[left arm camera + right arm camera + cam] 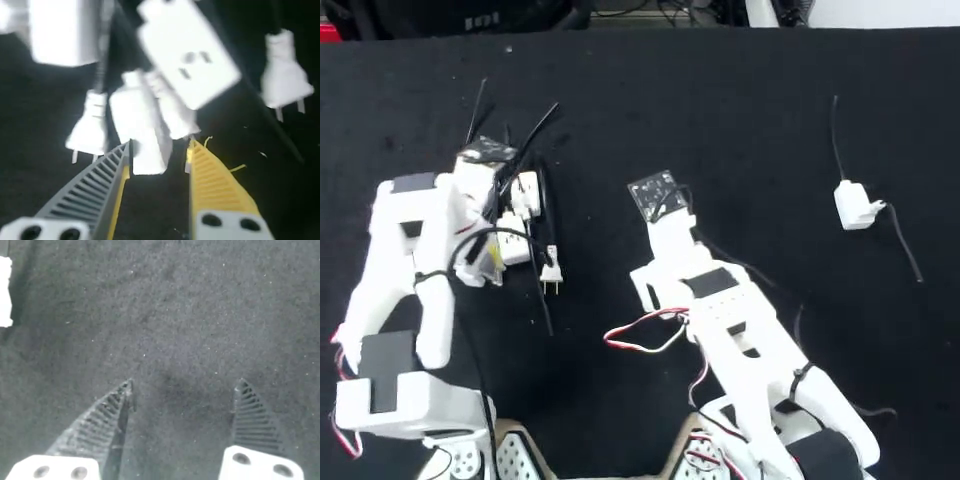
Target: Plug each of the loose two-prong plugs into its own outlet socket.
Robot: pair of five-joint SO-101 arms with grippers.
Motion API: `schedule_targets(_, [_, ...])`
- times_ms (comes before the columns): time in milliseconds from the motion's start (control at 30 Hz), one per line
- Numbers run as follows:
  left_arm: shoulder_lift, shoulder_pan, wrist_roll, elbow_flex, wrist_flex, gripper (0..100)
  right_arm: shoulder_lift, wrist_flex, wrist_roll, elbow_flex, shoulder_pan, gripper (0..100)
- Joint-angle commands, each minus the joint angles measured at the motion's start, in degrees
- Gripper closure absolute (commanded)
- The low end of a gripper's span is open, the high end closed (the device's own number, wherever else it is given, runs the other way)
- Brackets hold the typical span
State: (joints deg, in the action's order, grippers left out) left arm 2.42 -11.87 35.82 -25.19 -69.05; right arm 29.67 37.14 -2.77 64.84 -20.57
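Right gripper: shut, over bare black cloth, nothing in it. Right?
Not quite. The right gripper is open, not shut: the right wrist view shows its fingertips well apart. The rest holds: it is over bare black cloth, with nothing between the fingers.

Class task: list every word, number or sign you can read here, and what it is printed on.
None can be read.
The outlet block shows bare socket slots, no lettering.
Pale marks on the dark equipment behind the table are too blurred to read.
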Motion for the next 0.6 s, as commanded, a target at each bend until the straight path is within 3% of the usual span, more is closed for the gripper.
schedule_targets(0, [0.3, 4.8, 0.1, 1.3, -1.2, 81, 1.8, -1.4, 0.0, 0.0, -0.4, 71.7])
schedule_targets(300, [12.8, 4.8, 0.3, 3.6, -10.1, 81, 1.8, -1.4, 0.0, 0.0, -0.4, 71.7])
schedule_targets(467, [16.1, -4.4, 0.3, 1.2, -5.1, 81, 1.8, -1.4, 0.0, 0.0, -0.4, 71.7])
schedule_targets(567, [12.2, -5.8, 0.2, -1.1, -1.8, 77, 1.8, -1.5, 0.0, 0.0, -0.4, 71.7])
